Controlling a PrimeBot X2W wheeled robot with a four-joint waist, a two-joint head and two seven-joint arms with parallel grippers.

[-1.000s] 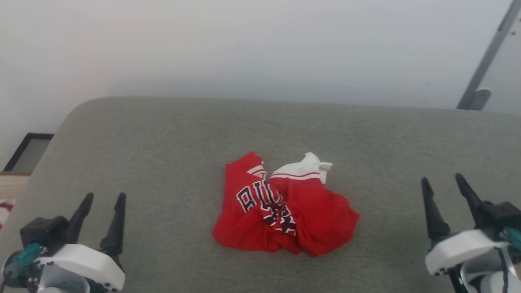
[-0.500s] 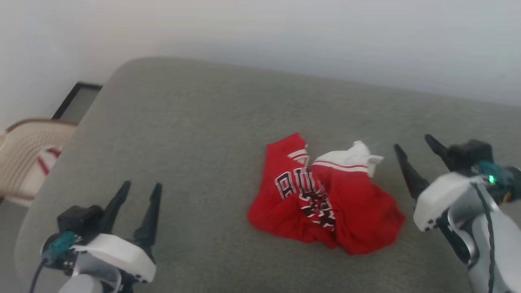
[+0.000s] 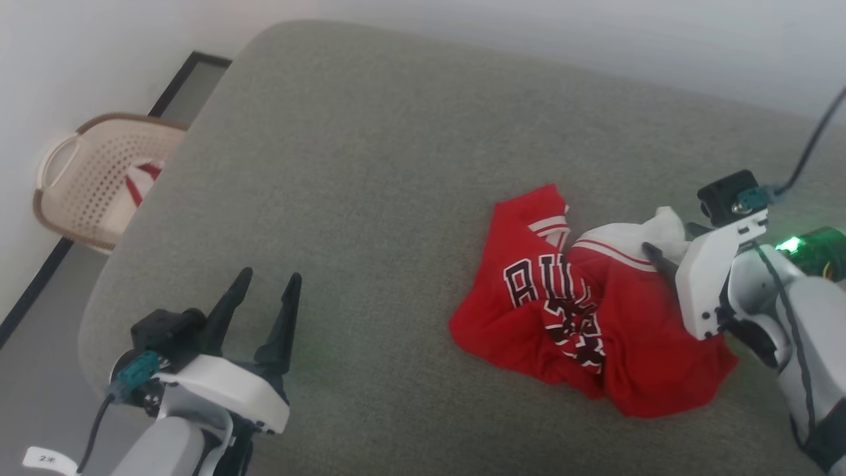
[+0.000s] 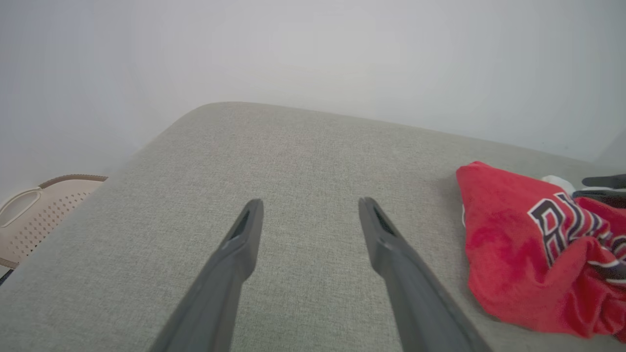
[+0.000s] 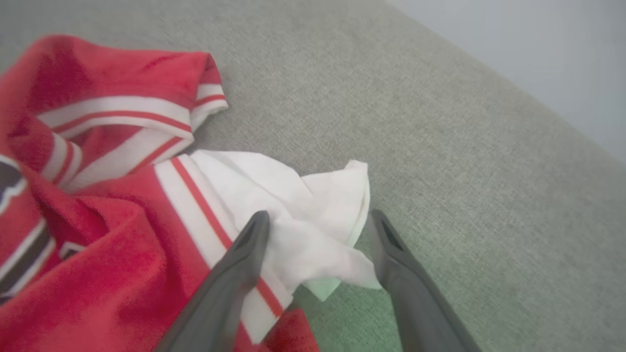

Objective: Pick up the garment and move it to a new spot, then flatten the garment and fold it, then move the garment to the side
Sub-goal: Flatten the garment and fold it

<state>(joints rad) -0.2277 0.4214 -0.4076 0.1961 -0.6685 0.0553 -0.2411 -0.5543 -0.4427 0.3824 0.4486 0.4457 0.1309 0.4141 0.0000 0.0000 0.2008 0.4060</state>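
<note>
Two grippers, jaws wide: our right gripper point(image 5: 318, 215) straddles the white sleeve point(image 5: 293, 195) of the garment point(image 3: 542, 317) for the pickup. Next we should pinch and lift. Our left gripper point(image 3: 271, 274) hovers well apart from it.

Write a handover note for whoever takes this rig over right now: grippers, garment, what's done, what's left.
Left gripper: open, holding nothing, over the bare grey table top, apart from the garment.
Right gripper: open, fingers either side of the white sleeve, not closed on it.
Garment: crumpled in a heap on the table top, lettering partly showing.
Done: nothing; the garment is not yet lifted.
Left: close on the sleeve, lift and move the garment, flatten it, fold it, set it aside.
</note>
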